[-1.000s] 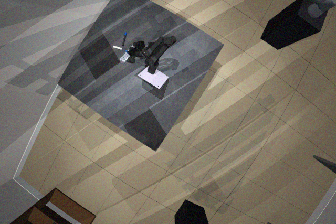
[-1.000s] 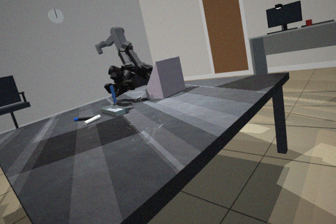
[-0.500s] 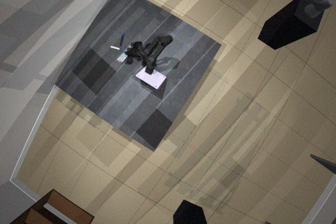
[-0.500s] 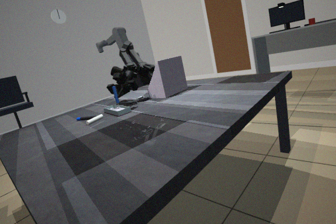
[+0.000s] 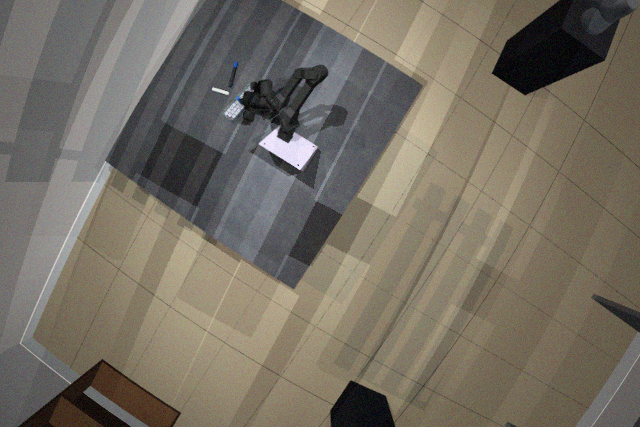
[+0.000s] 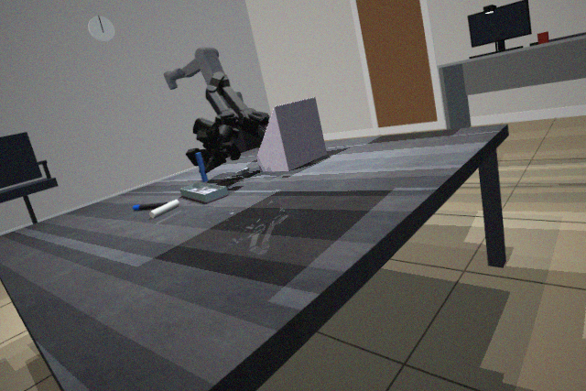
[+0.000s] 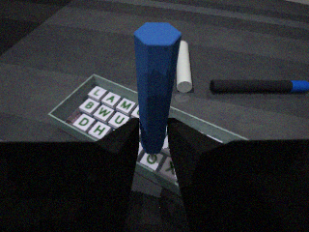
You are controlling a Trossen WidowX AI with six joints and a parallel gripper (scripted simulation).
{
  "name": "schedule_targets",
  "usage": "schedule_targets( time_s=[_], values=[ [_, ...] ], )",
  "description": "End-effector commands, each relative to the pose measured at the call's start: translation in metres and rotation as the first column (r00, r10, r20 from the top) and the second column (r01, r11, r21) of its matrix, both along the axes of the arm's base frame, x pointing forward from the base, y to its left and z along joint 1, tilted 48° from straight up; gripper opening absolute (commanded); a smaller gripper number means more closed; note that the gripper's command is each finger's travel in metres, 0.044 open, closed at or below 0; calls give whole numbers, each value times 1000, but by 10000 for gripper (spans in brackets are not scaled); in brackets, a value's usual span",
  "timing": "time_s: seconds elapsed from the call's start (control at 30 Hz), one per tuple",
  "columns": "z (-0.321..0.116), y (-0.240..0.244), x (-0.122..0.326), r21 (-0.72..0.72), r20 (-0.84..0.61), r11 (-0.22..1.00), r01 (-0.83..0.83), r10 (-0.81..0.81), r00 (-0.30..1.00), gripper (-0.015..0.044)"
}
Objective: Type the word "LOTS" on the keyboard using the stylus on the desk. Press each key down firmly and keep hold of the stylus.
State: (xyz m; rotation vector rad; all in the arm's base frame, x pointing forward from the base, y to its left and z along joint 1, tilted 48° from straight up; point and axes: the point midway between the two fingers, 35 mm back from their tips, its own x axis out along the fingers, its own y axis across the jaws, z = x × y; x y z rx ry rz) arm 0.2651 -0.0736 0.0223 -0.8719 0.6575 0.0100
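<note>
My gripper [image 5: 242, 98] [image 6: 202, 159] [image 7: 153, 124] is shut on the blue stylus [image 6: 201, 167] [image 7: 157, 72], which stands nearly upright between the fingers. The small keyboard [image 5: 233, 111] [image 6: 192, 196] [image 7: 78, 100] lies below in a grey-green tray with white keys and green letters. In the wrist view, the stylus's lower end shows at the upper edge of the O key [image 7: 151, 161]; whether it touches a key I cannot tell. The L key [image 7: 98, 92] shows at the far left corner. The fingers and stylus hide the middle and right keys, and I cannot make out T or S.
A white stick [image 5: 220, 91] [image 6: 164, 208] [image 7: 183, 68] lies just beyond the keyboard. A black pen with a blue end [image 5: 233, 75] [image 7: 253, 86] lies beside it. A pale wedge-shaped block [image 5: 290, 149] [image 6: 302, 133] stands by the arm's base on the dark table [image 5: 248, 195] [image 6: 199, 315].
</note>
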Motion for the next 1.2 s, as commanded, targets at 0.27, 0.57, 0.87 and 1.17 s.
schedule_targets(
  time_s=[0.27,0.57,0.87,1.17],
  values=[
    [-1,1,-1,-1,-7,1000,-2,2,1000,81],
    [10,13,2,1,-8,1000,-2,2,1000,81],
    [24,28,1,1,-5,1000,-2,2,1000,81],
    [24,28,1,1,-5,1000,-2,2,1000,81]
  ],
)
